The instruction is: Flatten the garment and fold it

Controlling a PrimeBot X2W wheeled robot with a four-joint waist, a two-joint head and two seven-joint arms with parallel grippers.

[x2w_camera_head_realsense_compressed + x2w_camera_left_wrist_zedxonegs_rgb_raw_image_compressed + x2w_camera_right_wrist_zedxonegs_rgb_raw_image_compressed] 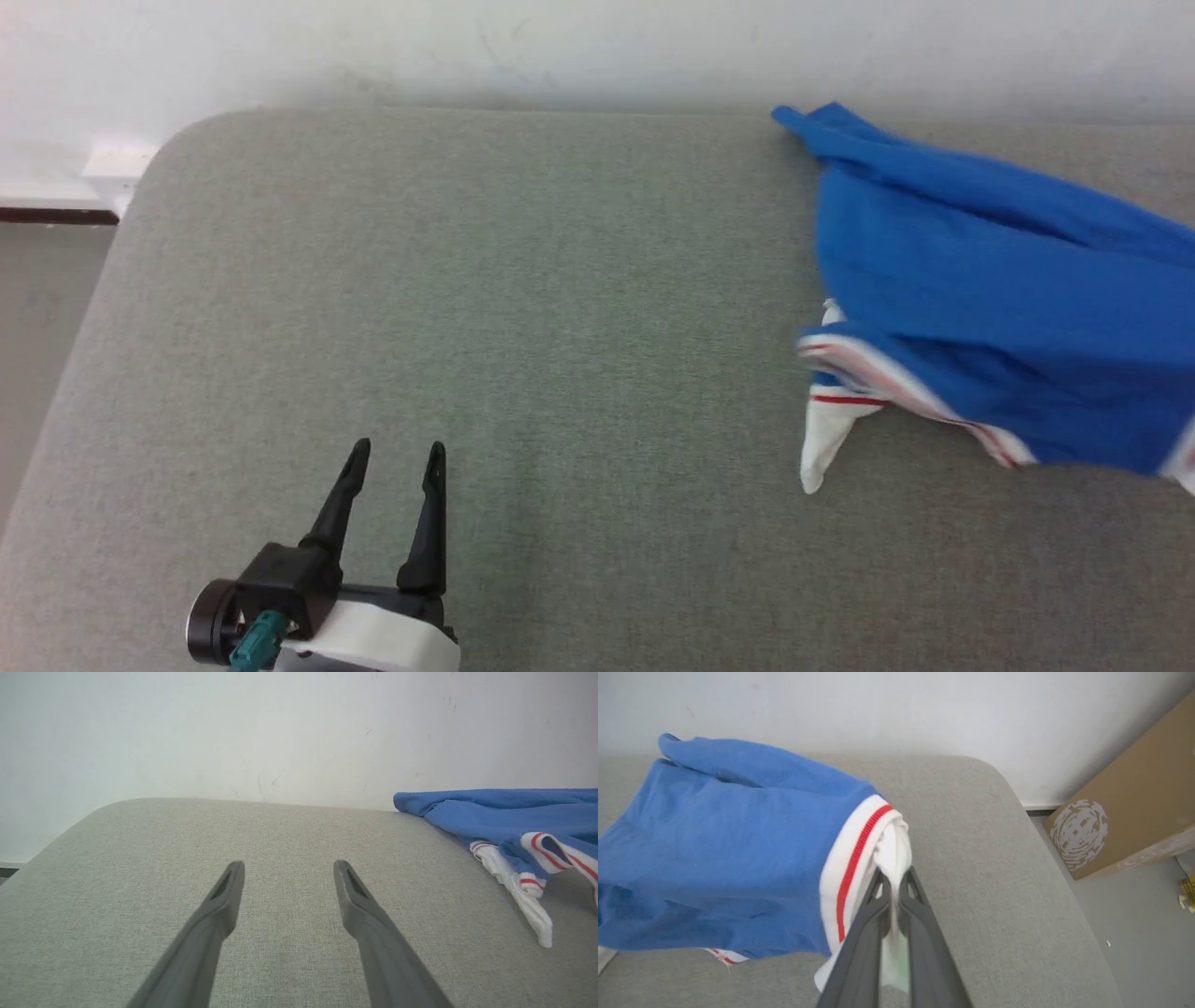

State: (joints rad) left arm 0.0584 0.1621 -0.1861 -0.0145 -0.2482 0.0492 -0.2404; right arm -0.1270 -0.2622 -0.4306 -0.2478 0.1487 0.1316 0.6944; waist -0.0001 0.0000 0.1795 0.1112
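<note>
The garment (980, 308) is a bright blue T-shirt with white, red-striped sleeves, bunched at the right side of the grey padded table (523, 308). In the right wrist view my right gripper (893, 877) is shut on a white sleeve edge of the garment (738, 858), and the blue cloth is drawn up to its left. My left gripper (394, 455) stands open near the table's front left, well apart from the cloth. In the left wrist view its fingers (229, 891) are spread over bare table, with the garment (504, 816) off to the right.
A white wall (597, 47) runs behind the table. A brown cardboard box (1125, 807) stands on the floor beyond the table's right end. The table's rounded left corner (177, 140) borders the floor.
</note>
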